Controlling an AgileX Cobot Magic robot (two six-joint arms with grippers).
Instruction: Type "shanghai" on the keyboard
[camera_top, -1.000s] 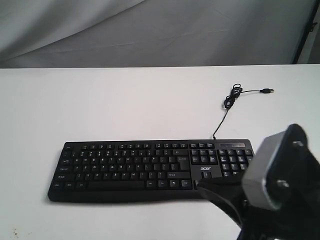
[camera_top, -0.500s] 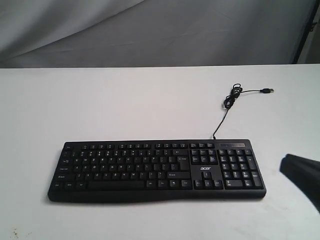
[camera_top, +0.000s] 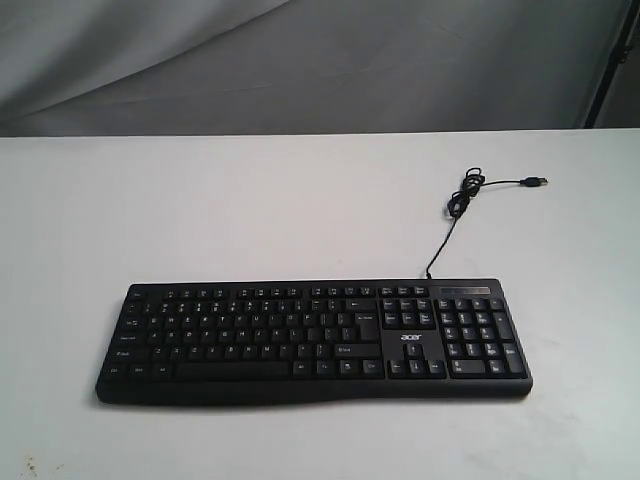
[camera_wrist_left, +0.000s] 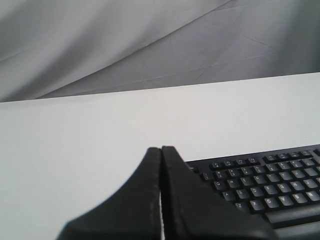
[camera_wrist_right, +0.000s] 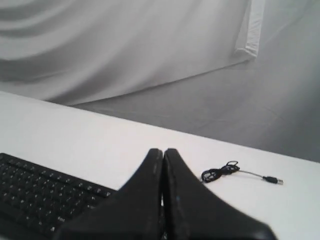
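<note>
The black keyboard (camera_top: 312, 340) with white legends and an "acer" logo lies flat on the white table (camera_top: 250, 210), number pad to the right. Neither gripper shows in the exterior view. In the left wrist view my left gripper (camera_wrist_left: 161, 149) is shut with nothing in it, raised off the table beside the keyboard's (camera_wrist_left: 265, 182) Q-A-Z end. In the right wrist view my right gripper (camera_wrist_right: 163, 150) is shut and empty too, held above the table near the keyboard's (camera_wrist_right: 40, 192) number-pad end.
The keyboard's thin black cable runs back to a small coil (camera_top: 462, 195) and a USB plug (camera_top: 537, 182) at the right rear; the coil (camera_wrist_right: 219, 172) also shows beyond the right fingers. A grey cloth backdrop (camera_top: 300, 60) hangs behind the table.
The right arm, which covered the keyboard's right end a second ago, has drawn back to the right and out of the exterior view. The keyboard has not moved.
</note>
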